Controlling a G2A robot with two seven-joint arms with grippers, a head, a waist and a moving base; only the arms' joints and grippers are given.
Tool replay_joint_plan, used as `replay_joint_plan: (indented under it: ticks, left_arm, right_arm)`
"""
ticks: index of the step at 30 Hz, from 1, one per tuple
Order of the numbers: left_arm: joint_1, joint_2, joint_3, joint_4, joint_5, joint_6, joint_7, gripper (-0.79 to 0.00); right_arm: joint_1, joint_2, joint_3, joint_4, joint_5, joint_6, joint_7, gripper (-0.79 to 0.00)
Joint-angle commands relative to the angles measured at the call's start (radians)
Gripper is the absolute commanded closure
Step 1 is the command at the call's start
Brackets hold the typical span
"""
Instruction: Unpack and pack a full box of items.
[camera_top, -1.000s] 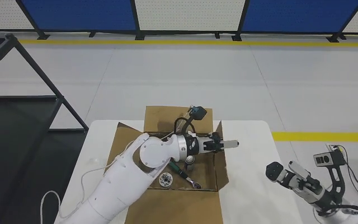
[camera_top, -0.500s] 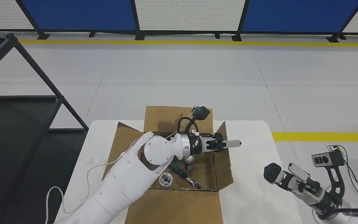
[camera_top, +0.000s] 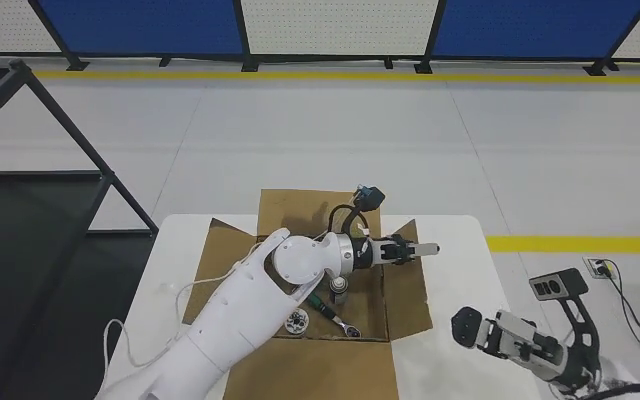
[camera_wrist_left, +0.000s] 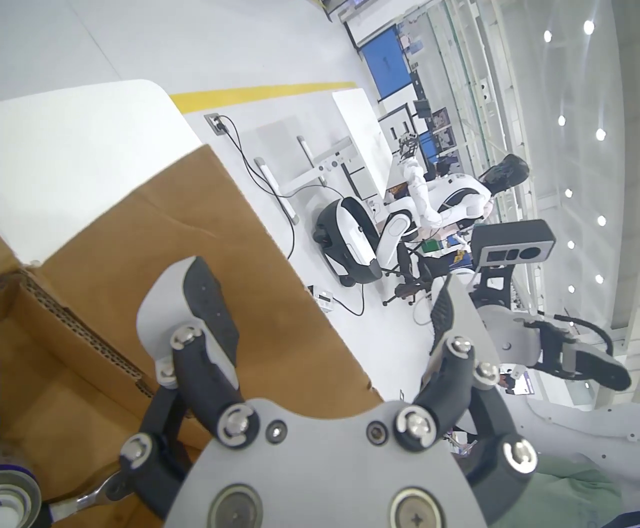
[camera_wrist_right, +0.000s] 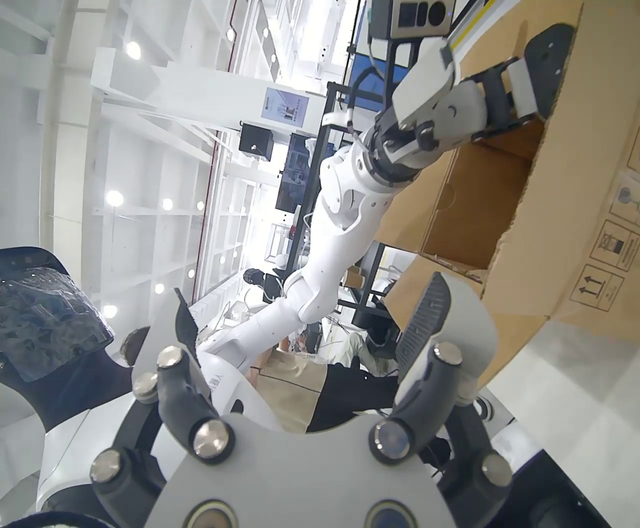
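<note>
- Over the right-hand flap (camera_top: 408, 300) of the cardboard box (camera_top: 290, 212) the left gripper (camera_top: 414, 249) is held, its jaws spread wide with nothing gripped between them. In the left wrist view the brown flap is seen just under and beyond the fingertips.
- On the white worktop (camera_top: 455, 265) the box is stood open, with its contents not yet taken out. A wrench (camera_top: 338, 320), a small canister (camera_top: 340, 288) and a round white item (camera_top: 295, 320) are seen on its floor.
- The left jaws are pointed outward across the flap, away from these things. The contents are placed behind and below the jaws, back toward that arm's own wrist and forearm.
- The wrench's long axis is laid diagonally across the box floor, with one end toward the near right corner. The canister appears to be stood upright just beside the other end.
- The right gripper (camera_wrist_right: 310, 325) is held well apart from the box, over the worktop near its right edge. Its jaws are likewise wide and empty, and are faced toward the box's outer wall.
- The left arm is judged much the nearer to the contents. A pull back and a downward turn of the jaws would be called for before anything inside could be grasped, and the flap could be caught on the way.
</note>
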Motion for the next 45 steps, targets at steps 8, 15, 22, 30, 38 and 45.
replay_joint_plan:
  ticks: [8, 15, 22, 30, 38, 45]
  left_arm:
    - [-0.040, -0.068, 0.038, 0.140, -0.039, -0.063, -0.015, -0.785]
    - [-0.057, -0.100, 0.036, 0.206, -0.047, -0.103, -0.022, -0.785]
    - [-0.063, -0.114, 0.016, 0.229, -0.028, -0.127, -0.015, -0.785]
    - [-0.026, -0.084, -0.060, 0.148, 0.033, -0.172, 0.034, -0.785]
    - [0.064, -0.033, -0.150, -0.012, 0.108, -0.156, 0.064, -0.785]
    - [0.064, -0.033, -0.150, -0.012, 0.108, -0.156, 0.064, -0.785]
  right_arm:
    - [0.008, 0.013, -0.058, -0.004, -0.191, -0.009, -0.045, -0.785]
    - [0.036, 0.019, -0.111, 0.011, -0.289, -0.007, -0.129, -0.785]
    - [0.057, 0.026, -0.138, 0.035, -0.376, 0.007, -0.178, -0.785]
    - [0.085, 0.036, -0.165, 0.084, -0.460, 0.031, -0.197, -0.785]
    - [0.105, 0.039, -0.181, 0.101, -0.473, 0.051, -0.199, -0.785]
    - [0.105, 0.039, -0.181, 0.101, -0.473, 0.051, -0.199, -0.785]
